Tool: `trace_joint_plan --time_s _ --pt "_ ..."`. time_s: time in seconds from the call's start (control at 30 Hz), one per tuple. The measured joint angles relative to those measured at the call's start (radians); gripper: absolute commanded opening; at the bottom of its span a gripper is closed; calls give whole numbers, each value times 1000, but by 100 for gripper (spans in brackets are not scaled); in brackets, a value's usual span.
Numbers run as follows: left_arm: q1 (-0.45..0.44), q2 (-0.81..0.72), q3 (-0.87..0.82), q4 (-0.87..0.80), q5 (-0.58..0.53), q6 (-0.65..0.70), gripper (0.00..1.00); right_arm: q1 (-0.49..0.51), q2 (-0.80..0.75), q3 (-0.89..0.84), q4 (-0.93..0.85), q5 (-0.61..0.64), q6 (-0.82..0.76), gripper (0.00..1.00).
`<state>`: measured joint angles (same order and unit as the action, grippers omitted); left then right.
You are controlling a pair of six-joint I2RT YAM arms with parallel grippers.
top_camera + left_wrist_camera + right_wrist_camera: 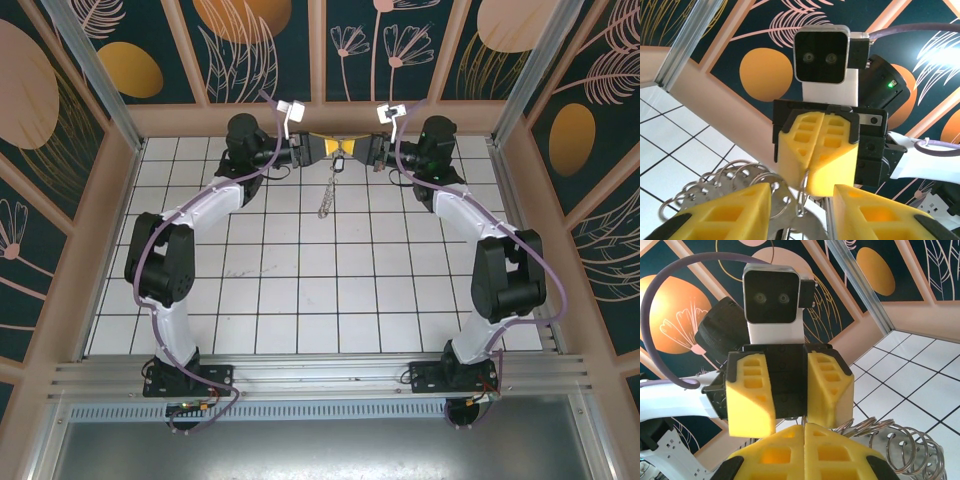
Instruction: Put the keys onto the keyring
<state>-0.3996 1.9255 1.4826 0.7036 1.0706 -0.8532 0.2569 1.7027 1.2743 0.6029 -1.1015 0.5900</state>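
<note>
At the middle of the table's far edge, the right gripper was pinched shut on the keyring, which hung down toward the tiles. The left gripper, fingers spread, faced it, straddling the rings. The key could not be made out.

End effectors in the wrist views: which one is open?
The left end effector: its yellow fingers stand apart, whereas the right end effector's press together.

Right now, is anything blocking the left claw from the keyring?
Nothing visible does. The keyring sits between the left claw's parted fingers. The right claw is shut and appears to pinch one of its rings from the opposite side.
</note>
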Motion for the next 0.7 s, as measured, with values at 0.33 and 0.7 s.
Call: trace_joint_plan --time_s 0.33,0.7 --pt "-11 2 0 20 3 -24 18 1 2 0 2 0 0 0" --pt "-8 9 -12 64 4 -50 0 4 1 0 -3 5 -9 32"
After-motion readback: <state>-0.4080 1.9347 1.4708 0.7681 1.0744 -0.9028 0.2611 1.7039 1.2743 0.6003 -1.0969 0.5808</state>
